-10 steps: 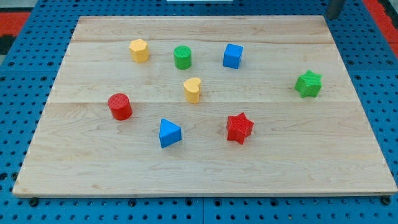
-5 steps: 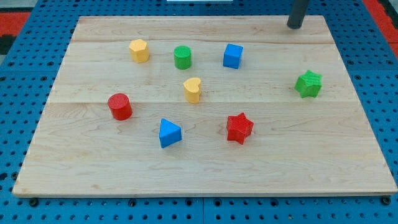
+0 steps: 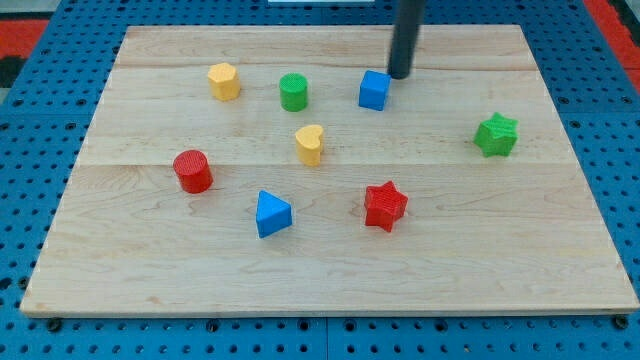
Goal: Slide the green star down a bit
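Note:
The green star (image 3: 496,135) lies near the right edge of the wooden board (image 3: 330,270), apart from the other blocks. My tip (image 3: 399,75) is at the view's top centre, just right of and above the blue cube (image 3: 374,90). It is well to the upper left of the green star and touches no block that I can tell.
Other blocks on the board: a yellow hexagon (image 3: 224,81), a green cylinder (image 3: 293,92), a yellow heart (image 3: 310,144), a red cylinder (image 3: 192,171), a blue triangle (image 3: 272,214) and a red star (image 3: 385,206). A blue pegboard surrounds the board.
My tip has moved from the board's top right corner leftward and down, ending beside the blue cube. No block has moved.

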Robot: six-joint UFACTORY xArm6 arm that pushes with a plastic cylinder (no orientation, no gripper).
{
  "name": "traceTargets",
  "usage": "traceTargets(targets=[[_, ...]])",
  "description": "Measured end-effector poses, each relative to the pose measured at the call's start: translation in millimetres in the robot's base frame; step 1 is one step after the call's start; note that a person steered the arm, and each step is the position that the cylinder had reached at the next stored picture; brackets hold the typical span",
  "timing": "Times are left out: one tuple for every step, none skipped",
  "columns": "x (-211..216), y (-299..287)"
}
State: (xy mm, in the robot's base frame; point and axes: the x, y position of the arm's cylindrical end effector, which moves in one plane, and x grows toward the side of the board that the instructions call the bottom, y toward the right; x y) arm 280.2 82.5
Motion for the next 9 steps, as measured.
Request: traceTargets(targets=[[-2.7, 49.1], [23.8, 132.0], [96.1, 92.6], [104.9, 125.9], [72.6, 133.0], [154.9, 155.5], [186.6, 108.3], [185.9, 108.1], [225.1, 114.5]])
